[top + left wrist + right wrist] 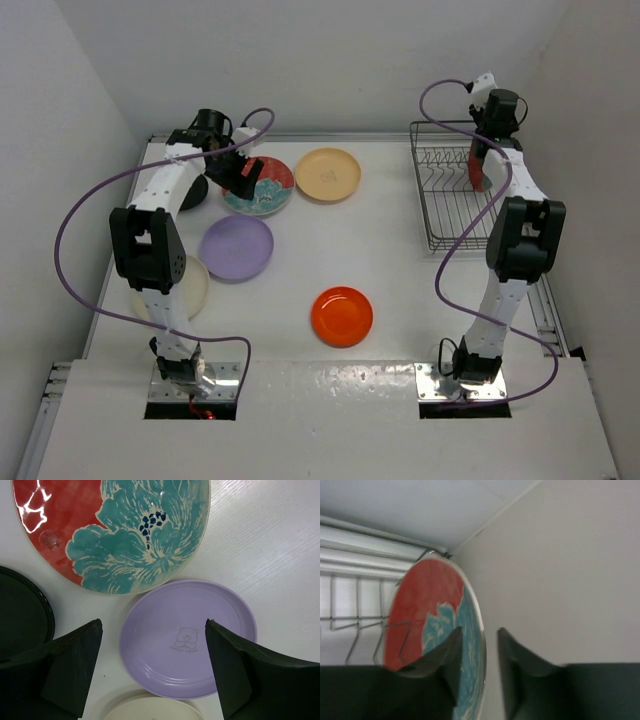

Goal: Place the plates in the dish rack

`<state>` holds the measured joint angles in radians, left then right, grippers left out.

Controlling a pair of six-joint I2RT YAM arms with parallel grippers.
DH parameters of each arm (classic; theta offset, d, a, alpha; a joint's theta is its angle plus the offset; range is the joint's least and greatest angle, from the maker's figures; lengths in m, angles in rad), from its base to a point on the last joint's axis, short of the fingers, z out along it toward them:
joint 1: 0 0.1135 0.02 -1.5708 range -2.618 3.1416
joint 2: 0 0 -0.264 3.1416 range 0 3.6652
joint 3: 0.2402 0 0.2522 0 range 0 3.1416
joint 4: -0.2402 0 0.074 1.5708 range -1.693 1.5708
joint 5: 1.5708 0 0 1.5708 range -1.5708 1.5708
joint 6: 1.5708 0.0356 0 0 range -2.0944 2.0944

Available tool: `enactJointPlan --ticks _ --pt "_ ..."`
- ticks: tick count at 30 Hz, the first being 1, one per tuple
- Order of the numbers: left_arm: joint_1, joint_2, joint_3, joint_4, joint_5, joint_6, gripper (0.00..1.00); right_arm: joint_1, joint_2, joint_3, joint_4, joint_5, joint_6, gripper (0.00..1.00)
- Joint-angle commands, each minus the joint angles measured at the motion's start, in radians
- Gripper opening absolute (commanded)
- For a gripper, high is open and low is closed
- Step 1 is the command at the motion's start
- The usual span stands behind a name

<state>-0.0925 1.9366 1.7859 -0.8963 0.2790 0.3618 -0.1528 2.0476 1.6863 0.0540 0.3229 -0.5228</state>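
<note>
We straddle the rim of the red floral plate (420, 610), upright in the dish rack (432, 190), right gripper (479, 632) barely parted, hold uncertain.

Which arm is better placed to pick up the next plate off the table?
Left. The left claw, open, hangs over the lavender plate; the right claw straddles a red plate at the dish rack.

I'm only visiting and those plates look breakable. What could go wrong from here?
1. The right gripper straddles the rim of a red flowered plate standing on edge in the dish rack. If not seated between wires, it might tip or roll once released.
2. The left gripper hangs open over the lavender plate, with a black plate and a second flowered plate close by. Descending, a finger could knock a neighbour.
</note>
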Motion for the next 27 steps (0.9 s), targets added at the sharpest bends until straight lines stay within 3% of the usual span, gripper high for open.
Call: enactJointPlan --ticks 1,5,9,12,16,17,19,22,27 --pt "-0.010 -0.027 0.027 -0.006 -0.004 0.009 0.88 -0.007 -0.015 0.052 0.125 0.113 0.043 0.45" --pt "-0.010 -0.027 0.027 -0.006 -0.004 0.019 0.88 -0.005 -0.029 0.088 0.098 0.122 0.075 0.71" --pt "-0.010 -0.036 0.027 -0.006 -0.015 0.019 0.88 0.009 -0.061 0.139 0.023 0.096 0.099 0.86" --pt "0.039 -0.015 0.049 0.019 -0.006 -0.062 0.88 0.051 -0.105 0.193 -0.051 0.064 0.118 1.00" --pt "0.120 0.099 0.162 0.028 0.005 -0.187 0.90 0.107 -0.159 0.250 -0.285 -0.070 0.305 1.00" --pt "0.131 0.122 0.180 0.028 0.005 -0.216 0.90 0.123 -0.184 0.227 -0.313 -0.170 0.405 1.00" --pt "0.145 0.183 0.217 0.039 -0.017 -0.250 0.90 0.145 -0.245 0.119 -0.304 -0.208 0.447 1.00" --pt "0.163 0.241 0.218 0.057 -0.003 -0.276 0.88 0.272 -0.320 -0.038 -0.237 -0.213 0.443 1.00" --pt "0.183 0.327 0.218 0.118 0.043 -0.313 0.88 0.369 -0.385 -0.126 -0.223 -0.189 0.466 1.00"
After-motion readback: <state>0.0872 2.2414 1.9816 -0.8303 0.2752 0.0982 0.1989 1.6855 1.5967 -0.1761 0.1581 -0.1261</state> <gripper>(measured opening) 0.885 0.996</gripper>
